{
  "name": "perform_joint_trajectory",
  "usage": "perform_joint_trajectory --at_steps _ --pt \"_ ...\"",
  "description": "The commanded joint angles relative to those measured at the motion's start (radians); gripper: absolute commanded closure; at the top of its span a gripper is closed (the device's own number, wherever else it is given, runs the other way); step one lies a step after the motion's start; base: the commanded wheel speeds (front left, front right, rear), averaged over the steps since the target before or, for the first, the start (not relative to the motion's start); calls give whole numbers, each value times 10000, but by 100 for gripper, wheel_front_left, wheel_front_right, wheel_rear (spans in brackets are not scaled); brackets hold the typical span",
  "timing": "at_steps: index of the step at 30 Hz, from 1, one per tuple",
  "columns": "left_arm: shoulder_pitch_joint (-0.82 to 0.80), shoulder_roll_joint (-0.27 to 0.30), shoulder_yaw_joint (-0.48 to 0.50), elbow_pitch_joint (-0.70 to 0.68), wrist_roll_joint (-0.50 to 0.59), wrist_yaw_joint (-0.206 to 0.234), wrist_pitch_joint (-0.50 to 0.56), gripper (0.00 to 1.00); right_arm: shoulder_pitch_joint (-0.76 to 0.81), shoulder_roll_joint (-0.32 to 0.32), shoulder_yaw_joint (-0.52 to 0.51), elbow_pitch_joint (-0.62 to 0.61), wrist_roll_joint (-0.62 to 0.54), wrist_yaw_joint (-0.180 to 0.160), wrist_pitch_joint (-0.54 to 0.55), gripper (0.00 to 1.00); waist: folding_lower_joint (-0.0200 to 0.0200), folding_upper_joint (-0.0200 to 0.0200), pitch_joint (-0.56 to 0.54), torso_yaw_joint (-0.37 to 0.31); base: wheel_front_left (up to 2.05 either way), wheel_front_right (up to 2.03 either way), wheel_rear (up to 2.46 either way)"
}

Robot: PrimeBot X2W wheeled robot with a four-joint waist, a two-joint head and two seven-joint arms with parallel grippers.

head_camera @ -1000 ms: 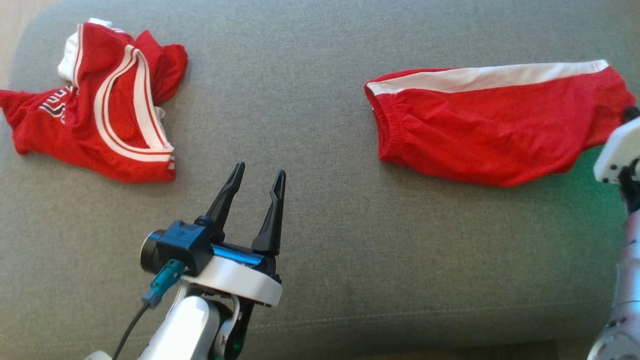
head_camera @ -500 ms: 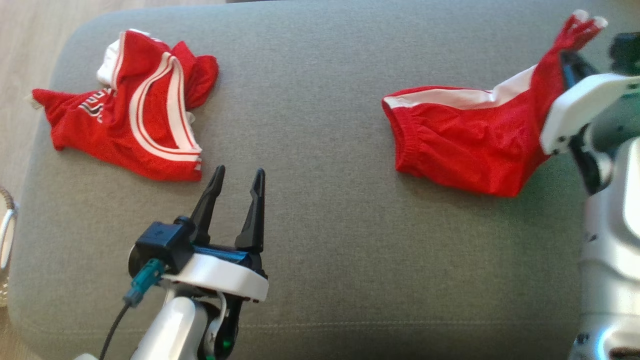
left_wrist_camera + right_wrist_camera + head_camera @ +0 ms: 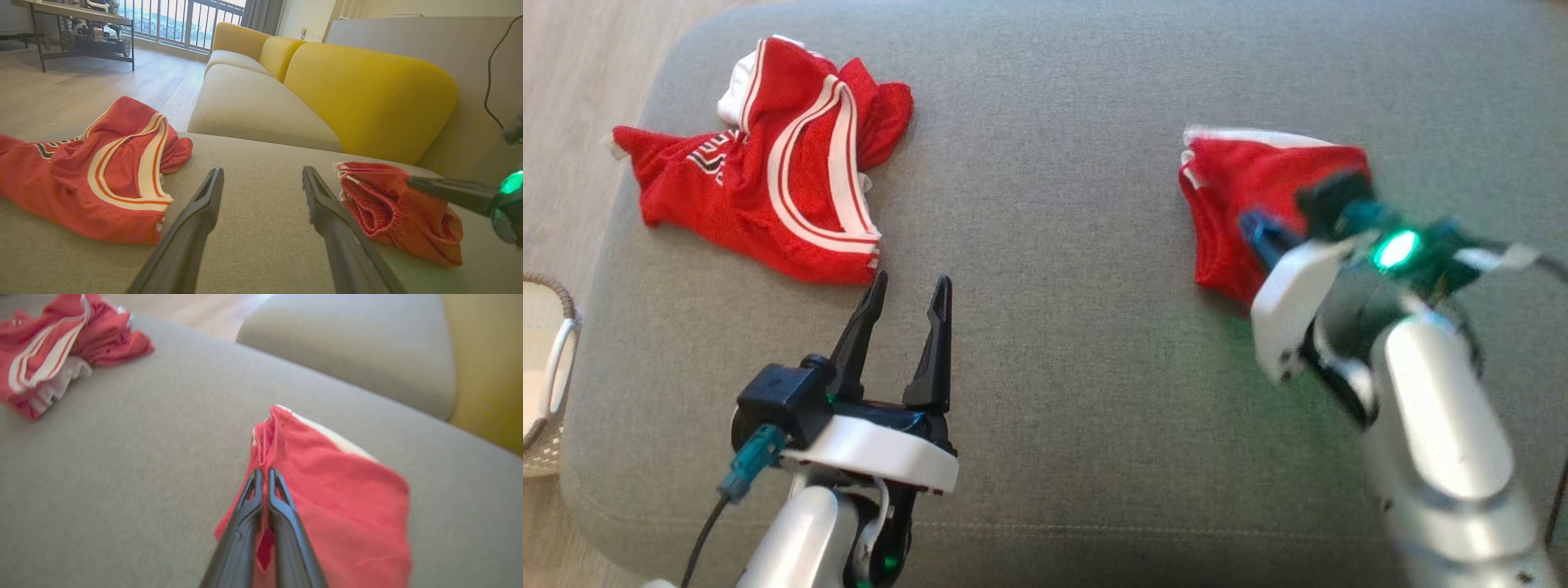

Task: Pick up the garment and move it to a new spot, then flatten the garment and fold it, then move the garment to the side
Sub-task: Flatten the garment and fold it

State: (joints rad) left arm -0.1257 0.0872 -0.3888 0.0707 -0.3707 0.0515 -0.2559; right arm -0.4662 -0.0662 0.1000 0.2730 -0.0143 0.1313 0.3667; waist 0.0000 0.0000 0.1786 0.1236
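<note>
The garment, red shorts (image 3: 1233,184) with a white side stripe, lies doubled over on the right of the grey cushion (image 3: 1054,245). My right gripper (image 3: 1262,235) is over it, blurred by motion, shut on a pinched hem of the shorts (image 3: 327,490); its fingertips (image 3: 264,473) press together with red cloth between them. From the left wrist the shorts (image 3: 392,212) look bunched, with the right gripper (image 3: 412,182) on top. My left gripper (image 3: 908,290) hovers open over bare cushion at the lower left, fingers (image 3: 204,204) spread with nothing between them.
A crumpled red jersey (image 3: 776,188) with white bands lies at the cushion's far left (image 3: 102,179). A woven basket (image 3: 547,384) stands off the left edge on the wood floor. A yellow sofa (image 3: 367,94) sits beyond the cushion.
My right gripper lifted the shorts' right end and swung it leftward over the rest, halving their length. The head camera shifted, so the whole picture slid right. The left gripper stayed open.
</note>
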Motion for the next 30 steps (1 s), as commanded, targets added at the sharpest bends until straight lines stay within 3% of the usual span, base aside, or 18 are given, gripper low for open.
perform_joint_trajectory --at_steps 1,2,3,4,11,19,30 --pt "-184 -33 403 -300 77 -63 -59 0 -126 154 239 -311 117 -6 -65 100 0 0 0 24 0 0 0" --pt "-197 -50 417 -288 79 -83 -59 0 19 155 363 -199 241 -6 -152 82 0 0 -9 48 0 0 0" --pt "-209 -65 430 -275 86 -101 -59 0 151 156 470 -101 363 -6 -257 4 0 0 -18 73 0 0 0" --pt "-221 -81 442 -269 100 -115 -59 0 265 157 548 -50 511 -6 -402 0 0 0 -27 99 0 0 0" --pt "-12 -159 539 -437 325 -94 -59 0 1279 158 527 -1040 1466 -6 -1719 0 0 0 -257 121 0 0 0" --pt "729 -203 1215 -925 676 277 -59 0 2060 159 -663 -1290 1676 -6 -3708 0 0 0 -894 -427 0 0 0" --pt "1836 -287 2108 -1688 1221 543 -59 0 3266 160 -1138 -1003 581 -6 -6045 0 0 0 -1640 -850 0 0 0"
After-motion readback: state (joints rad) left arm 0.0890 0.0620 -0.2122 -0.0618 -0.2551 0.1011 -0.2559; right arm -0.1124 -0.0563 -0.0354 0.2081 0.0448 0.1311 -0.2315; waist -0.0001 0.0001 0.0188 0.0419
